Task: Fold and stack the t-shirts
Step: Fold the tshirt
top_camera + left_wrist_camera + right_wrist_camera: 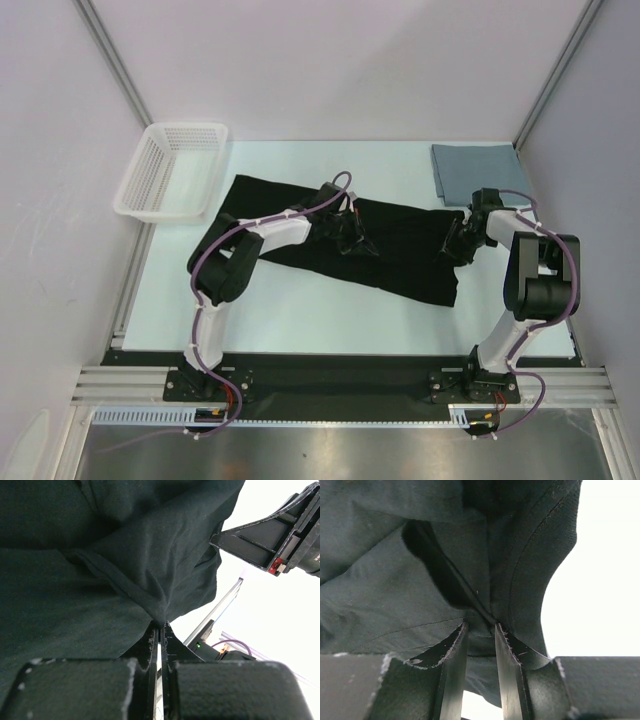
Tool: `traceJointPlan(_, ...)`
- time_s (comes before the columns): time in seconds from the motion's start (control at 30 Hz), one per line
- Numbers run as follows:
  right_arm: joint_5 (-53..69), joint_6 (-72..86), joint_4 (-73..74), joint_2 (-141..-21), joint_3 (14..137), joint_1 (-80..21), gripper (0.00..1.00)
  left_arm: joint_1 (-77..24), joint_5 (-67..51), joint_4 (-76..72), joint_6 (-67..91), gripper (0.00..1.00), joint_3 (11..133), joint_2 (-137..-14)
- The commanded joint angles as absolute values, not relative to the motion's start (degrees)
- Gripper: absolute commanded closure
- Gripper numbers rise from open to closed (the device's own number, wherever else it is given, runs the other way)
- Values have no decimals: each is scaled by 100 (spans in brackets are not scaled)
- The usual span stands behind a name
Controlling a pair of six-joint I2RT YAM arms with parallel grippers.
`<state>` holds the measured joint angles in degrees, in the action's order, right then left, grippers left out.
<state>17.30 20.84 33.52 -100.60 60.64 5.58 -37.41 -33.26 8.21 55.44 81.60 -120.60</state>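
Mostly flat black t-shirt point(400, 250), left end effector point(159, 630) pinching a fold, right end effector point(480, 627) closing on hem

A robotics lab cell. White panels point(330, 70) on aluminium framing point(113, 62) wall the tabletop point(330, 310). The left arm point(215, 275) and right arm point(530, 290) are bolted at its near edge.

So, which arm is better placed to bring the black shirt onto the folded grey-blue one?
Right, probably: the right pincer is closing on the black shirt at its right end, and the grey-blue shirt lies just behind it. The left pincer holds the shirt's middle, farther away.
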Motion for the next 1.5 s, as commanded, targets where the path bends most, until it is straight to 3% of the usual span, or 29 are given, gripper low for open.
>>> traceJointPlan(0.0, 1687, 1995, 3313, -10142, 6240, 536, 67, -3727, -3445, 685, 5555, 100, 8235, -12076)
traceJointPlan(0.57, 2012, 2223, 3419, -9782, 6662, 466, 100, -3507, -3463, 563, 5607, 100, 8288, -12050)
traceJointPlan(1.47, 2663, 2821, 3120, -10837, 8279, 545, 100, -2997, -3920, 114, 6170, 98, 9325, -13043)
